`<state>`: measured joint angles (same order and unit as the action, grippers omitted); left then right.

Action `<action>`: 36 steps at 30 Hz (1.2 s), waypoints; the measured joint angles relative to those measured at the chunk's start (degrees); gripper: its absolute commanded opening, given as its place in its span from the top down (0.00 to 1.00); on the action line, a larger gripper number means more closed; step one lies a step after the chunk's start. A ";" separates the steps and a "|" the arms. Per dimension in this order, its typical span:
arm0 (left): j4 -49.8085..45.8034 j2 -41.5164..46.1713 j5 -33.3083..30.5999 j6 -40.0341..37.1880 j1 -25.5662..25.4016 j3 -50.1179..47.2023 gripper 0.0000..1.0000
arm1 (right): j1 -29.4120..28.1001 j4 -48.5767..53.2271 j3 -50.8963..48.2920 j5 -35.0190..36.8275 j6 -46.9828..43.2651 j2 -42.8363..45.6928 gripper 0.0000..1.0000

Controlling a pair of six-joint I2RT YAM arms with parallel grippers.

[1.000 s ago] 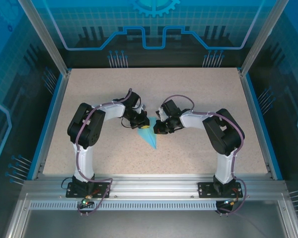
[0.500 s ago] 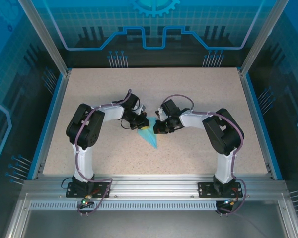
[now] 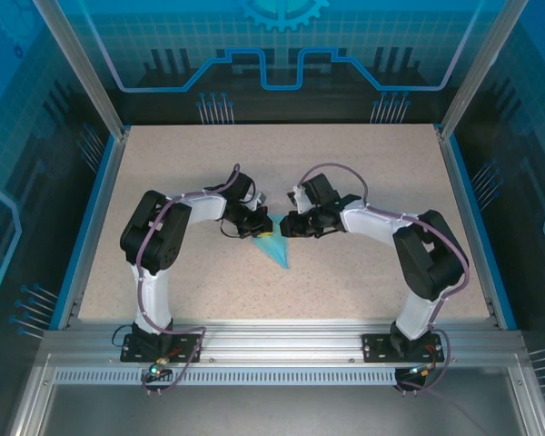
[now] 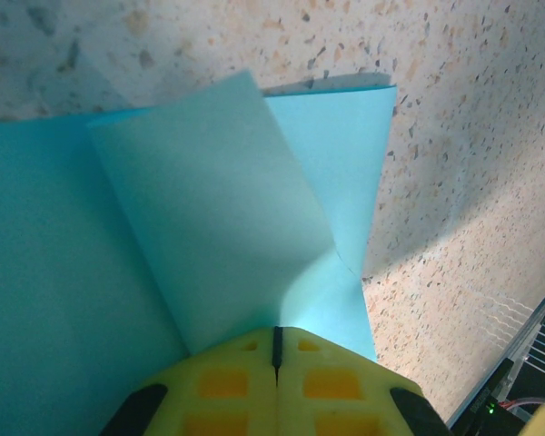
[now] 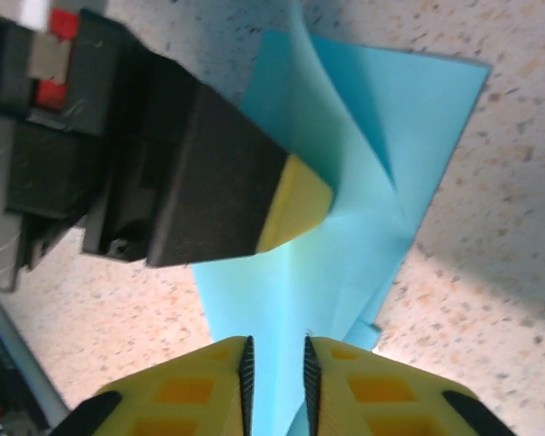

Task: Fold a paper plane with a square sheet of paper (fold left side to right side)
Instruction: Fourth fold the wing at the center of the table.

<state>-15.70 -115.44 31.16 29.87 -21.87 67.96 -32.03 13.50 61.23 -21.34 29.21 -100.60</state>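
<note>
One paper (image 3: pixel 276 252), light blue, is folded to a narrow pointed shape with its tip toward the table's (image 3: pixel 372 173) near edge. It lies near the table's middle, and one flap (image 4: pixel 213 209) stands up at its far end. There are two grippers. The left gripper (image 4: pixel 275 350) has its jaws pressed together on that flap. The right gripper (image 5: pixel 275 359) hangs over the paper with a thin slit between its jaws; I cannot tell whether it grips.

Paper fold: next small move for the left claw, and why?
Probably stay where it is, keeping the paper in place while the right claw works the fold. The left claw looks shut on a raised flap of the blue paper, which stands up instead of lying flat; the right claw, slightly open, sits over another part of the paper.
</note>
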 measured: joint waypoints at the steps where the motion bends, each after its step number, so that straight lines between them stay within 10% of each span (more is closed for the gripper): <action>1: 0.00 0.00 0.00 0.00 0.00 0.00 1.00 | -0.31 -0.50 -0.76 -0.98 0.42 0.28 0.81; 36: 0.37 0.15 -0.02 0.00 0.00 -0.26 1.00 | -5.53 -3.52 -7.21 -6.80 3.37 -3.32 0.83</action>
<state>-15.33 -115.28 31.14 29.87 -21.87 67.70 -37.56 9.98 54.02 -28.14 32.58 -103.92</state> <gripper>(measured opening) 0.046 0.167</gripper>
